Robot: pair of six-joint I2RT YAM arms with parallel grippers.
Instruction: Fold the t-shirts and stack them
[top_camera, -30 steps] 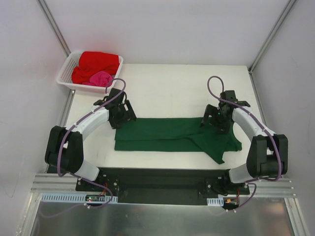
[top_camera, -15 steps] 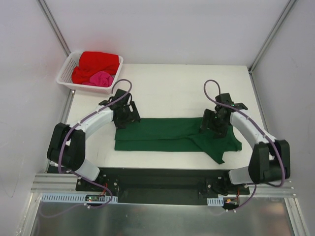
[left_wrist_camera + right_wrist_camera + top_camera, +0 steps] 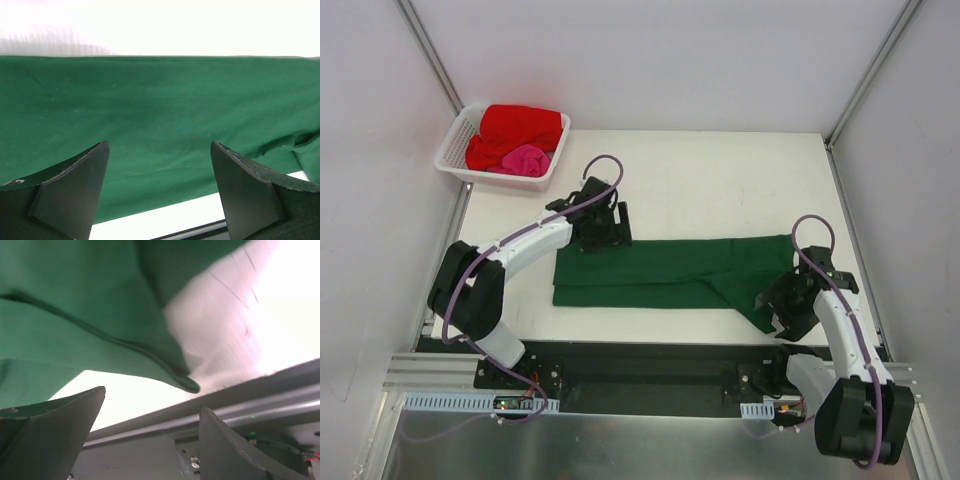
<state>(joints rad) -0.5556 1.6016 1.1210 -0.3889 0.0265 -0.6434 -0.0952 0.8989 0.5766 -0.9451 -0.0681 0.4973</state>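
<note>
White tabletop (image 3: 700, 180) with pale walls around it carries everything in view. Nearest of all, a black plate (image 3: 650, 365) at the table's front edge holds both arm bases.

Just beyond it on the right, the right claw (image 3: 782, 308) sits low at the near right corner of the green t-shirt (image 3: 660, 272), beside the sleeve that pokes out toward the front edge. In its own camera the right claw (image 3: 150, 402) is spread wide with nothing between the fingers. The green t-shirt (image 3: 75, 295) fills the upper left of that view, and its hemmed sleeve tip ends just above the gap between the fingers. I cannot tell whether either finger touches the cloth. A metal rail (image 3: 260, 400) runs behind the fingers.

The green t-shirt lies flat across the middle of the table as a long folded band running left to right.

At the band's far edge, toward its left end, is the left claw (image 3: 604, 232). In its wrist camera the left claw (image 3: 159, 150) is also spread wide and holds nothing. The green t-shirt (image 3: 160, 100) spreads across the whole view beneath and beyond the two dark fingers, with bare table showing past its far edge.

Farthest away, at the far left corner, a white basket (image 3: 455, 150) holds the red t-shirt (image 3: 515, 128) in a heap, with the pink t-shirt (image 3: 525, 160) bunched against its near side.
</note>
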